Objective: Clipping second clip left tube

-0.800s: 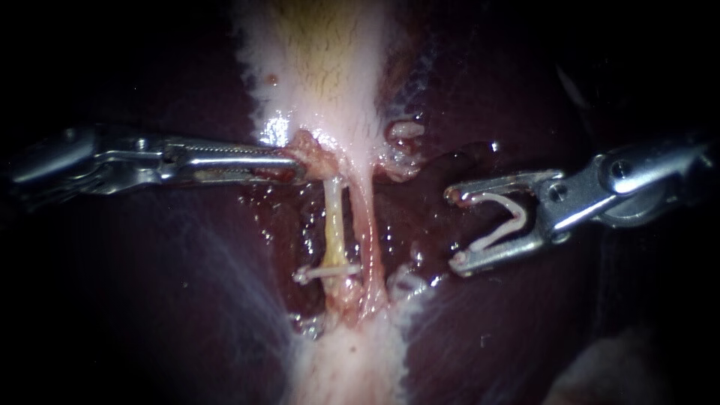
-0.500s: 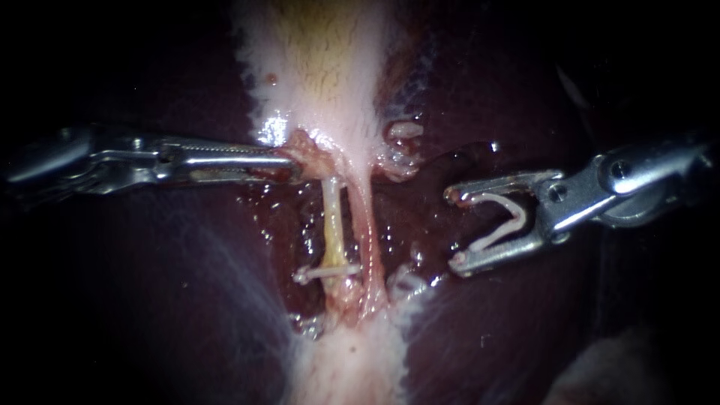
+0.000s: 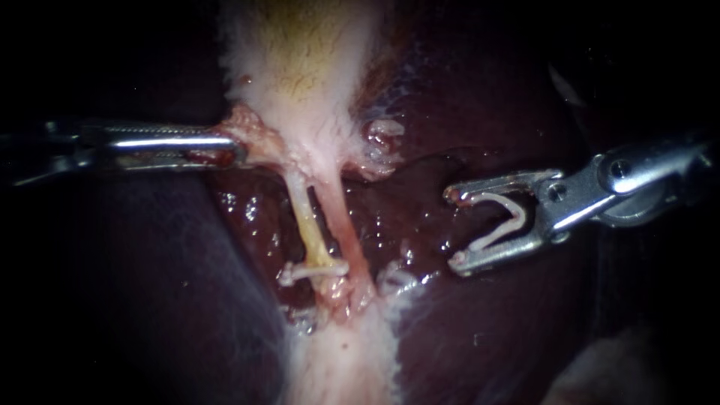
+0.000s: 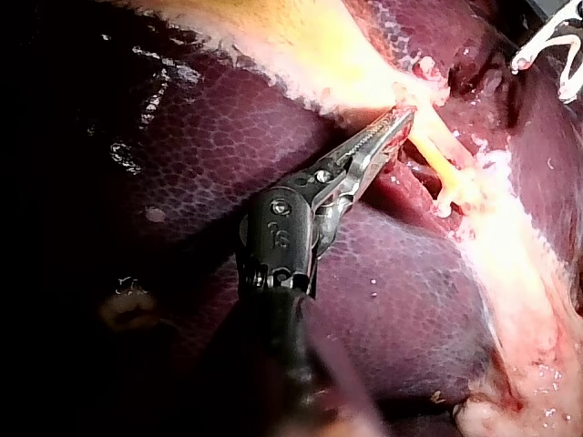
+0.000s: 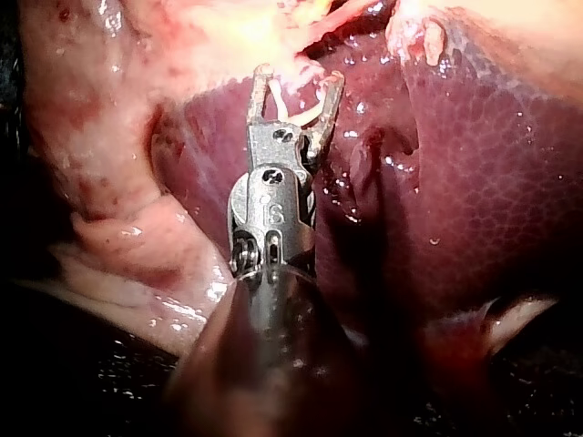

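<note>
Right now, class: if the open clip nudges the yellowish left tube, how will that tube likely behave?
Probably floppy: the left tube is thin and seems taut only while the left instrument grips the gallbladder above it. Likely slippery: wet glints dot the liver beside it. Perhaps easily torn, being so slender.

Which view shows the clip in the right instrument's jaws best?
The endoscope view: the clip lies side-on and whole between the right instrument's jaws. The right wrist view sees it from behind, foreshortened; the left wrist view catches only part of it.
</note>
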You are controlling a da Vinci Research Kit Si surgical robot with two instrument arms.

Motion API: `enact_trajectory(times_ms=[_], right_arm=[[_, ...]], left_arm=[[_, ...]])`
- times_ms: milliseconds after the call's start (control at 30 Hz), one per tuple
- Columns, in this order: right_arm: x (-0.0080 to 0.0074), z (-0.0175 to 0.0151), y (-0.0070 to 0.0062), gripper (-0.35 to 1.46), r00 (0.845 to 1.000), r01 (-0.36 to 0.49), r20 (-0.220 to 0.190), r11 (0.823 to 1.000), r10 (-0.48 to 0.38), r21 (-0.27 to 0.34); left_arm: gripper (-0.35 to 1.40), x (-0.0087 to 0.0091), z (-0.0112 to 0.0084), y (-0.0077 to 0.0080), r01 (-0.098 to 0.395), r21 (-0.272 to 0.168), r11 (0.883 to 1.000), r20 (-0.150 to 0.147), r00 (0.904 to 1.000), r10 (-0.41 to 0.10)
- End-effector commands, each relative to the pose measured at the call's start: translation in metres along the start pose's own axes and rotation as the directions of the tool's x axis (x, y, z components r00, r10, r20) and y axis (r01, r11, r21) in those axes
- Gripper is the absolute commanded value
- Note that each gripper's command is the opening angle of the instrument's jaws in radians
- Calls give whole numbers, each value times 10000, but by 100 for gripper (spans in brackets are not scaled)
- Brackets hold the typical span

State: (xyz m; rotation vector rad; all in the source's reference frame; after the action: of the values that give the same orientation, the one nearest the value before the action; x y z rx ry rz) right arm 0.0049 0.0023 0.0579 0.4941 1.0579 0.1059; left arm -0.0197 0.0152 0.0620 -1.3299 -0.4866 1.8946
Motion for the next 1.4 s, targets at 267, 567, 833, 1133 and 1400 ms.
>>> enact_trajectory(times_ms=[267, 567, 833, 1133, 1400], right_arm=[[2, 37, -7, 50, 10000, 36, 75, 9998, -35, -198], [2, 92, -12, 50, 9984, -560, 45, 9984, 560, 5], [3, 127, -6, 50, 9951, -991, 4, 9947, 991, 257], [-5, 156, 3, 50, 9927, -1206, 28, 9916, 1206, 476], [-22, 168, 14, 50, 9912, -1326, 48, 9904, 1325, 399]], left_arm=[[-35, -2, 1, -1, -24, 9, 10000, -8, 10000, 24], [-35, -2, 2, -1, -23, 11, 10000, -9, 10000, 23], [-35, -3, 2, -2, -29, 15, 10000, -10, 10000, 29], [-35, -3, 2, -2, -29, 14, 10000, -10, 10000, 29], [-35, -3, 2, -2, -30, 14, 10000, -10, 10000, 30]])
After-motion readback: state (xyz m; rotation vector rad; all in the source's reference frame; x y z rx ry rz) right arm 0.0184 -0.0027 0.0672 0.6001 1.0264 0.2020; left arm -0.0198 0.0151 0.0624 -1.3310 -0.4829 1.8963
